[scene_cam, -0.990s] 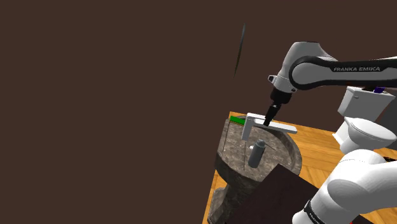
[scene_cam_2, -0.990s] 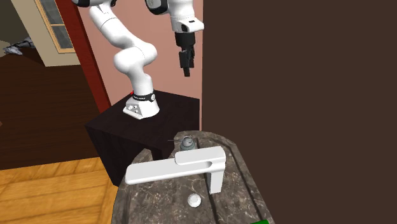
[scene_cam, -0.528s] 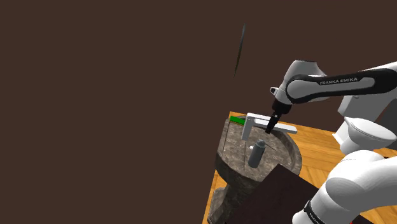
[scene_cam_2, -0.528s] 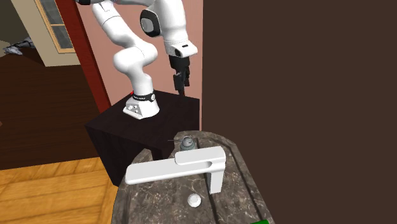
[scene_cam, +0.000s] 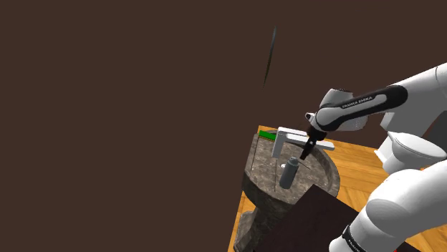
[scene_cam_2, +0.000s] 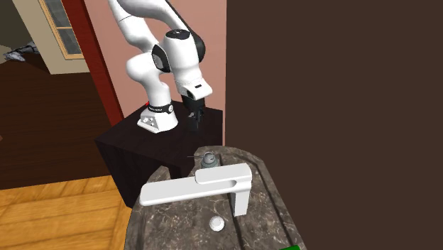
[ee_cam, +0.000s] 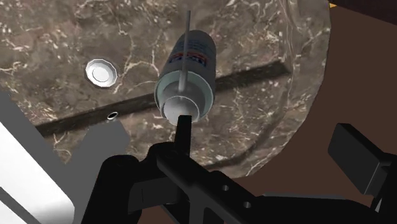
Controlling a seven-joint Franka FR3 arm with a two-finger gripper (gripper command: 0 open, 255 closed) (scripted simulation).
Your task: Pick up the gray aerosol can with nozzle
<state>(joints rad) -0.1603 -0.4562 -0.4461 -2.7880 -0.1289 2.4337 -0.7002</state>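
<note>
The gray aerosol can (scene_cam: 288,174) stands upright in a dark marbled stone sink (scene_cam: 258,172), close to the rim nearest the stand. The second exterior view shows the can (scene_cam_2: 208,160) behind the faucet, its thin nozzle straw sticking out sideways. My black gripper (scene_cam: 306,151) hangs a little above the sink, up and to the right of the can in the shoulder view. It is over the stand's edge (scene_cam_2: 197,126) in the second exterior view. From the wrist, the can's cap (ee_cam: 184,105) lies just ahead of one finger (ee_cam: 184,133). The gripper (ee_cam: 270,149) is open and holds nothing.
A white angular faucet (scene_cam_2: 202,186) spans the sink, with a round drain (scene_cam_2: 216,224) beneath it. A green object (scene_cam: 267,134) lies at the sink's far rim. A white toilet (scene_cam: 410,147) stands on the wooden floor. The dark stand (scene_cam_2: 167,142) borders the sink. A brown wall is alongside.
The arm has lowered the gripper steadily toward the sink, bringing it close above the can. The can has not moved.
</note>
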